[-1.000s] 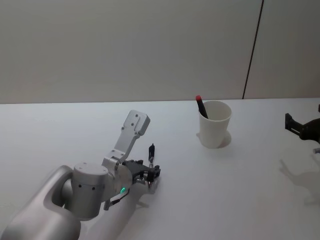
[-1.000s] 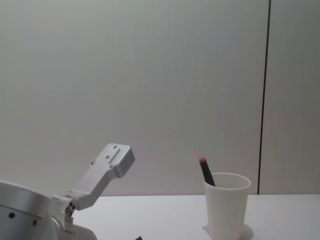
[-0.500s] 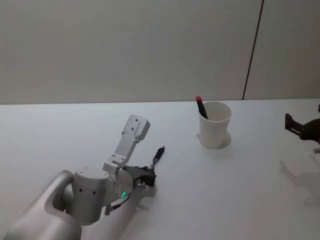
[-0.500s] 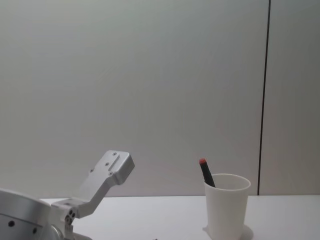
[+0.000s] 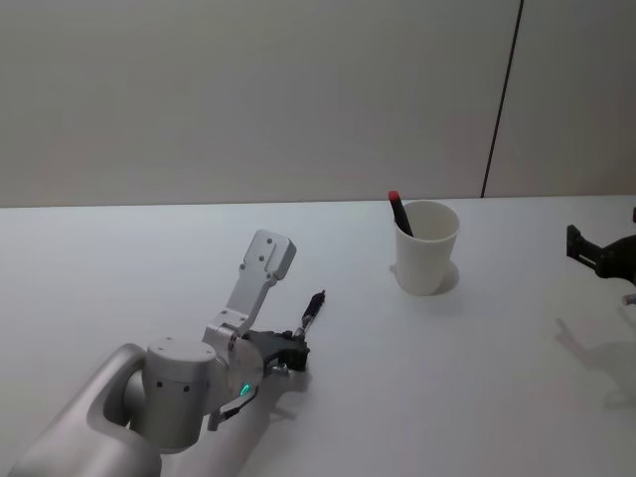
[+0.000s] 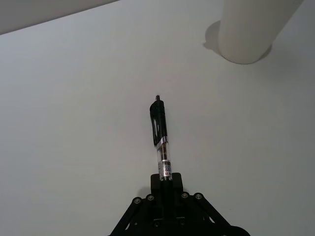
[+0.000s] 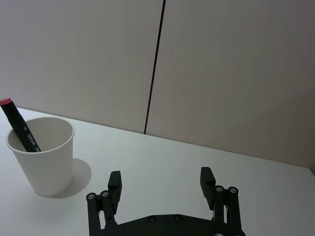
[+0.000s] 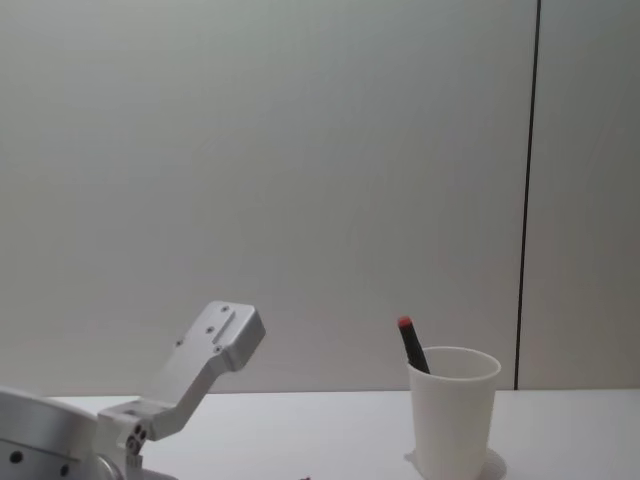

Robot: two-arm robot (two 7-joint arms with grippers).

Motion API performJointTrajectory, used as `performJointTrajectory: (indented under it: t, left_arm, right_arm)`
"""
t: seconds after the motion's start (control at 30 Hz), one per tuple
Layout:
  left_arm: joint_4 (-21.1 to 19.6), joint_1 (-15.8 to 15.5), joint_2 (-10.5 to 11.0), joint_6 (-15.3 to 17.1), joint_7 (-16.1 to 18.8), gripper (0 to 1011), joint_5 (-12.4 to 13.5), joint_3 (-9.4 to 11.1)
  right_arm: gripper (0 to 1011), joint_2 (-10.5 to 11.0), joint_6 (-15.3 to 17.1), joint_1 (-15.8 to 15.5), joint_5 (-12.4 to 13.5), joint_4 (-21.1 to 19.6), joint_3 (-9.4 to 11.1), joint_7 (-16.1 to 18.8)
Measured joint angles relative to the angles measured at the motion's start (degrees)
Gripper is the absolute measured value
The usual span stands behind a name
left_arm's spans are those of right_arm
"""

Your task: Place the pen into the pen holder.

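White worktop (image 5: 477,378), grey wall | left gripper (image 5: 297,345) low on worktop, clamped on front end of the pen (image 5: 314,306) | pen seems to lie flat, clicker end toward pen holder (image 5: 427,250), well apart | red-capped marker (image 5: 398,213) leans inside holder | right gripper (image 7: 161,174) at worktop's right, spread wide, empty

Lab-like: bare white table (image 5: 447,378), blank wall (image 5: 248,99)

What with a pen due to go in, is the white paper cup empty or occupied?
Occupied: a red-capped black marker leans inside the white paper cup, its top above the rim. The cup's bottom is hidden.
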Motion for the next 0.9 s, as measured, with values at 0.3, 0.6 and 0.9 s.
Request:
performJointTrajectory:
  t: [0.3, 0.6, 0.9]
  left_arm:
    - [-3.25, 1.15, 0.95, -3.27, 2.04, 138, 1.77, -0.52]
    - [-7.23, 2.70, 2.20, -6.88, 4.01, 138, 3.74, -0.98]
    - [-11.71, 4.86, 3.94, -12.16, 5.29, 138, 6.14, -1.41]
  right_arm:
    - [1001, 0.00, 0.00, 0.00, 0.00, 0.00, 0.00, 0.00]
    - [1002, 0.00, 0.00, 0.00, 0.00, 0.00, 0.00, 0.00]
    - [1001, 0.00, 0.00, 0.00, 0.00, 0.00, 0.00, 0.00]
